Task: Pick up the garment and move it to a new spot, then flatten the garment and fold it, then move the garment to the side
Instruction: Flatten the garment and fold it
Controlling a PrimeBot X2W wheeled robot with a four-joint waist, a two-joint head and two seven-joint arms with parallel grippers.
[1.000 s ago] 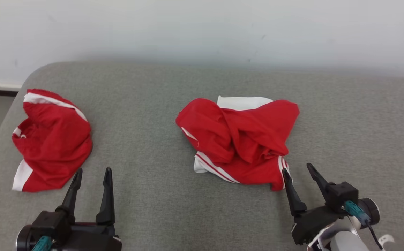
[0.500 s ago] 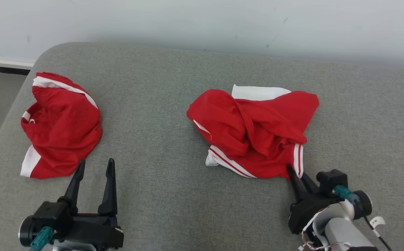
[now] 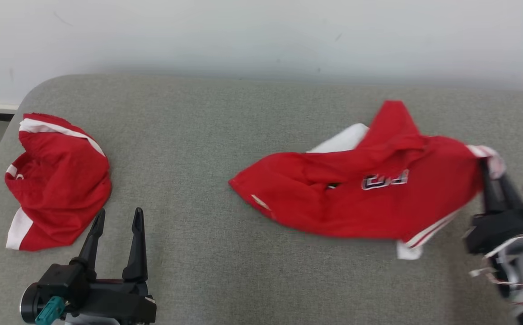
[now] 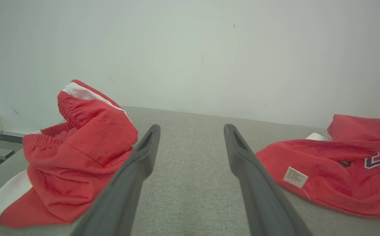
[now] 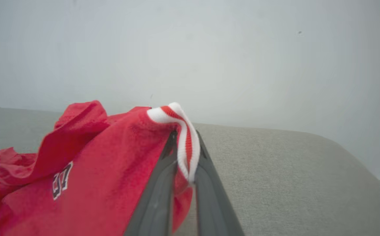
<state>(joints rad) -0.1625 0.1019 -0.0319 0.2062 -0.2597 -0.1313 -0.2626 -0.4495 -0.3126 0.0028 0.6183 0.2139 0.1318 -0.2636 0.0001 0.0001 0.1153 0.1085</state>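
Since the jersey [image 3: 356,198] must shift spots, the right gripper [image 3: 492,174] is pinching its striped trim between near-shut fingers, cloth draping left of them onto the cushion [image 3: 189,126]. Left gripper [image 3: 117,215] is idling open, empty.

High head, low wrists, common garment [image 3: 356,203]

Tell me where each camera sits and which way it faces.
Head view: up on the robot, facing forward and down at the grey cushion and wall; left gripper open lower left, right gripper at right, shut on the jersey.
Left wrist view: low, facing along its own spread fingers, between shorts and jersey.
Right wrist view: low, facing along its own fingers, closed on the jersey's striped trim.
Shared: all show the jersey; head and left wrist views show the shorts.
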